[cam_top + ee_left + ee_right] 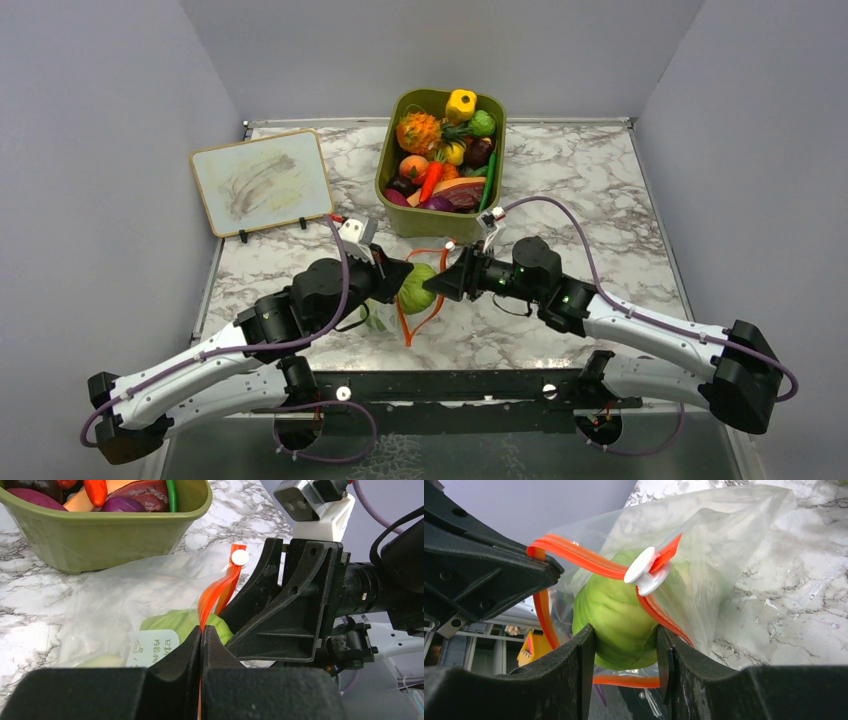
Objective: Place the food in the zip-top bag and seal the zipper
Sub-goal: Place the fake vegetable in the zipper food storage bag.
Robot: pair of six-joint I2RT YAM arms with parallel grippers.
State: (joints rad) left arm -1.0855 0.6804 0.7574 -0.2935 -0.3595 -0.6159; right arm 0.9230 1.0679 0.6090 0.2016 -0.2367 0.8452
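Currently left gripper (201,631) is pinched tight on the zipper (216,591), holding the bag (125,595) mouth up; right gripper (624,632) clamps 1 cabbage (616,605) in that mouth. Bag looks thin, limp, slippery: hold its stiffer strip. Bin (100,535) crowds the far side; table (600,180) offers room rightward

Two tools showed, left tool (403,278) and right tool (438,288); one zip-top bag (125,595), one green ball (619,615) plainly seen, one bin (100,540), one whiteboard (262,180).
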